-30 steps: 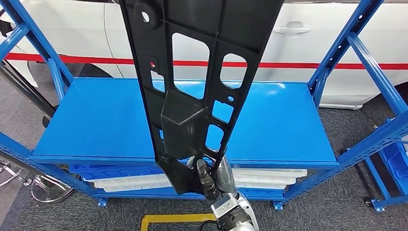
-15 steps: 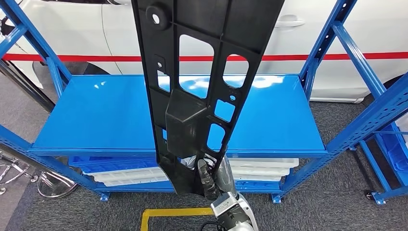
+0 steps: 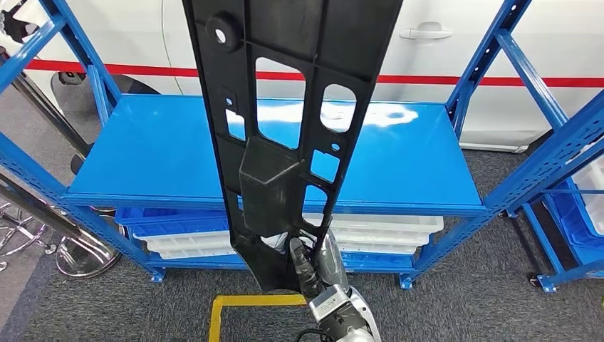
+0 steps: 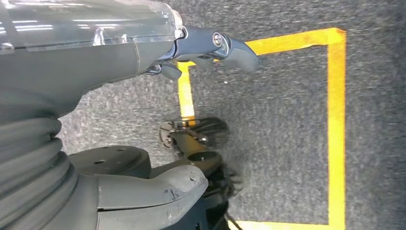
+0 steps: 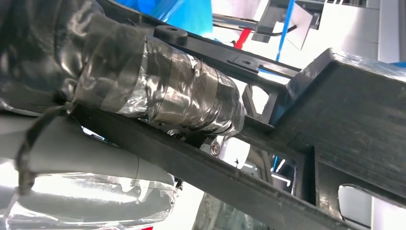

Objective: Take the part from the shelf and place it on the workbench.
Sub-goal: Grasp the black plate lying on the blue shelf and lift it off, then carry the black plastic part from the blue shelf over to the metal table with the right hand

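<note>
- Shelf: blue steel rack directly ahead; its top deck lies behind and below the part. No desk shows in the frames.
- Part: long black moulded panel, off the shelf, held near upright; long axis runs from the hand up past the frame's top edge.
- Right hand: grasps the part's lower end from beneath.
- Left hand: hangs over the floor, fingers spread, holding nothing.
- Judgement: placing requires tipping the long axis flat.

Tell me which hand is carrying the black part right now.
The right hand grips the black part at its lower end; the left hand hangs over the floor, holding nothing.
</note>
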`<state>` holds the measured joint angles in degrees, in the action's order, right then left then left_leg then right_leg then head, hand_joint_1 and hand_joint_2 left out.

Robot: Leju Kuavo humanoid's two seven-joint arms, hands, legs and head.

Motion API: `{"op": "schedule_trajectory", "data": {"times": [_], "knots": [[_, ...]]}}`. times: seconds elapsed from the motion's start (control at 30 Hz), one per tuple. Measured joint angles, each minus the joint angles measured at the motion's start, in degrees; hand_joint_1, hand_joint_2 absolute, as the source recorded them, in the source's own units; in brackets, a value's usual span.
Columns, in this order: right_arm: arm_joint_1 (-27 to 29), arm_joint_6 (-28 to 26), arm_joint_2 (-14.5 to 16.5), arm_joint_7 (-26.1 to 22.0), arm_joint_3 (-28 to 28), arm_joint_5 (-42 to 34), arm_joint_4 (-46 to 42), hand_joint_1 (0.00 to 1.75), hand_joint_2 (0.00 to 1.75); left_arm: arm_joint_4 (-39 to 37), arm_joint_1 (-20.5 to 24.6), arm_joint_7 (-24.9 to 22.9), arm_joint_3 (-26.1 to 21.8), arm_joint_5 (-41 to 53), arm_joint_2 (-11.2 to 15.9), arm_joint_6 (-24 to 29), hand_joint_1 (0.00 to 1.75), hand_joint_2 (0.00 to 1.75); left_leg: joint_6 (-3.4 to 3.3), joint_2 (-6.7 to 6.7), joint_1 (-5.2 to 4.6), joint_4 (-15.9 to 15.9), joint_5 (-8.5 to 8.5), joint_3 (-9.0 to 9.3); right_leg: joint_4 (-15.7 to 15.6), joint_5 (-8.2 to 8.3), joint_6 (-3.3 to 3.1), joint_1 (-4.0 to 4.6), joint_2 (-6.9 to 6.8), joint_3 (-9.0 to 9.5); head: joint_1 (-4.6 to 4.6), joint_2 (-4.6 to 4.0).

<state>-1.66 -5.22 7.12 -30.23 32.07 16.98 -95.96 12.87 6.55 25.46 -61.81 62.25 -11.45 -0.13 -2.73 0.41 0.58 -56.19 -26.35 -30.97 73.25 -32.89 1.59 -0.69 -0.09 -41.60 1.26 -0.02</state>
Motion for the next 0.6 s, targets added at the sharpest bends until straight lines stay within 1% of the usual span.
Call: {"op": "schedule_trajectory", "data": {"times": [0.03, 0.07, 0.1, 0.13, 0.17, 0.2, 0.23, 0.27, 0.3, 0.33, 0.37, 0.4, 0.43, 0.47, 0.5, 0.53, 0.57, 0.6], "knots": [[0.0, 0.0, 0.0, 0.01, -0.01, 0.0, 0.05, 1.75, 0.0, 0.0, -0.02, 0.0, -0.03, 0.0, 0.0, 0.0, 0.0, 1.75, 0.04, 0.03, -0.08, -0.09, 0.28, -0.5, -0.16, 0.32, -0.08, -0.01, 0.0, 0.96, -0.01, 0.01], [0.01, 0.0, 0.01, 0.01, -0.01, 0.0, 0.08, 1.75, 0.0, 0.0, -0.02, 0.0, -0.05, 0.0, 0.0, 0.0, 0.0, 1.75, 0.12, 0.02, -0.16, -0.18, 0.51, -0.9, -2.56, 1.52, -0.3, 0.05, 0.01, 3.06, 0.0, 0.01], [0.0, 0.0, 0.01, 0.02, -0.01, 0.0, 0.09, 1.75, 0.0, 0.0, -0.02, 0.0, -0.07, 0.0, -0.03, 0.0, 0.0, 1.75, 0.19, -0.01, -0.21, -0.27, 0.66, -1.17, -6.5, 2.99, -0.74, 0.18, 0.04, 5.93, 0.0, 0.01], [-0.02, 0.0, 0.01, 0.02, -0.01, 0.01, 0.08, 1.75, 0.0, -0.01, -0.02, 0.01, -0.08, 0.01, -0.08, -0.02, 0.0, 1.75, 0.3, -0.04, -0.34, -0.35, 0.78, -1.4, -10.61, 3.95, -1.24, 0.36, 0.03, 8.73, 0.0, 0.0], [-0.03, -0.01, 0.02, 0.02, -0.01, 0.02, 0.08, 1.75, 0.0, -0.03, -0.01, 0.04, -0.08, 0.02, -0.14, -0.05, 0.0, 1.75, 0.51, -0.05, -0.39, -0.42, 0.95, -1.55, -13.89, 4.54, -1.64, 0.55, 0.01, 10.83, 0.02, -0.01], [-0.04, -0.01, 0.03, 0.02, -0.02, 0.03, 0.08, 1.75, 0.0, -0.05, -0.01, 0.1, -0.09, 0.03, -0.2, -0.1, 0.0, 1.75, 0.75, -0.04, -0.35, -0.45, 1.11, -1.64, -15.86, 4.69, -1.98, 0.76, 0.0, 12.0, 0.02, -0.01], [-0.04, -0.02, 0.04, 0.01, -0.03, 0.04, 0.08, 1.75, 0.0, -0.08, 0.0, 0.18, -0.1, 0.04, -0.23, -0.18, 0.0, 1.75, 1.07, -0.01, -0.31, -0.43, 1.31, -1.72, -16.57, 4.59, -2.13, 0.91, -0.02, 12.28, 0.02, -0.01], [-0.03, -0.02, 0.06, 0.01, -0.04, 0.04, 0.08, 1.75, 0.0, -0.09, 0.02, 0.26, -0.11, 0.04, -0.25, -0.26, 0.0, 1.75, 1.43, 0.0, -0.25, -0.36, 1.54, -1.68, -16.85, 4.82, -2.3, 0.95, -0.02, 12.21, 0.03, -0.01], [-0.03, -0.02, 0.09, 0.01, -0.04, 0.04, 0.09, 1.75, 0.0, -0.1, 0.02, 0.31, -0.13, 0.04, -0.23, -0.33, 0.0, 1.75, 1.73, -0.01, -0.23, -0.42, 1.44, -1.75, -17.25, 5.17, -2.53, 0.81, -0.13, 12.24, 0.02, -0.01], [-0.04, -0.02, 0.14, 0.01, -0.05, 0.05, 0.1, 1.75, 0.0, -0.11, 0.01, 0.37, -0.14, 0.04, -0.21, -0.43, 0.0, 1.75, 2.05, -0.06, -0.28, -1.06, 0.72, -2.07, -17.72, 5.56, -2.82, 0.58, -0.24, 12.25, 0.03, 0.0], [-0.05, -0.02, 0.18, 0.01, -0.05, 0.05, 0.12, 1.75, 0.0, -0.11, -0.01, 0.41, -0.15, 0.04, -0.2, -0.49, 0.0, 1.75, 2.36, -0.11, -0.3, -2.71, -0.69, -2.79, -18.18, 5.99, -3.14, 0.33, -0.38, 12.21, 0.04, 0.0], [-0.06, -0.02, 0.22, 0.01, -0.05, 0.05, 0.15, 1.75, 0.0, -0.11, -0.05, 0.44, -0.15, 0.04, -0.17, -0.54, 0.0, 1.75, 2.63, -0.16, -0.18, -5.52, -2.73, -3.99, -18.38, 6.33, -3.37, 0.16, -0.53, 12.05, 0.04, 0.0], [-0.06, -0.02, 0.24, 0.01, -0.07, 0.05, 0.18, 1.75, 0.0, -0.11, -0.1, 0.48, -0.16, 0.04, -0.16, -0.57, 0.0, 1.75, 2.94, -0.18, -0.04, -9.24, -4.94, -5.49, -18.31, 6.53, -3.55, 0.14, -0.58, 11.68, 0.05, 0.0], [-0.05, -0.02, 0.24, 0.01, -0.08, 0.04, 0.22, 1.75, 0.0, -0.11, -0.17, 0.49, -0.16, 0.04, -0.14, -0.57, 0.0, 1.75, 3.24, -0.18, 0.16, -12.83, -6.61, -6.84, -18.07, 6.66, -3.58, 0.13, -0.65, 11.24, 0.05, -0.01], [-0.03, -0.02, 0.25, 0.02, -0.1, 0.04, 0.27, 1.75, 0.0, -0.11, -0.25, 0.5, -0.17, 0.03, -0.13, -0.57, 0.0, 1.75, 3.53, -0.18, 0.37, -15.19, -7.35, -7.56, -17.75, 6.76, -3.53, 0.11, -0.69, 10.78, 0.05, -0.01], [-0.02, -0.02, 0.25, 0.02, -0.11, 0.04, 0.31, 1.75, 0.0, -0.11, -0.31, 0.51, -0.17, 0.03, -0.1, -0.59, 0.0, 1.75, 3.8, -0.17, 0.58, -15.66, -7.02, -7.35, -17.39, 6.84, -3.44, 0.05, -0.7, 10.32, 0.05, -0.01], [-0.02, -0.02, 0.25, 0.02, -0.13, 0.04, 0.33, 1.75, 0.0, -0.11, -0.34, 0.52, -0.18, 0.02, -0.08, -0.61, 0.0, 1.75, 4.03, -0.16, 0.81, -13.83, -5.69, -6.0, -16.99, 6.88, -3.31, -0.05, -0.69, 9.9, 0.05, -0.01], [-0.02, -0.02, 0.26, 0.02, -0.13, 0.04, 0.33, 1.75, 0.0, -0.11, -0.34, 0.54, -0.18, 0.02, -0.05, -0.62, 0.0, 1.75, 4.26, -0.14, 1.05, -10.29, -3.94, -3.8, -16.52, 6.85, -3.12, -0.15, -0.67, 9.51, 0.05, 0.0]]}}
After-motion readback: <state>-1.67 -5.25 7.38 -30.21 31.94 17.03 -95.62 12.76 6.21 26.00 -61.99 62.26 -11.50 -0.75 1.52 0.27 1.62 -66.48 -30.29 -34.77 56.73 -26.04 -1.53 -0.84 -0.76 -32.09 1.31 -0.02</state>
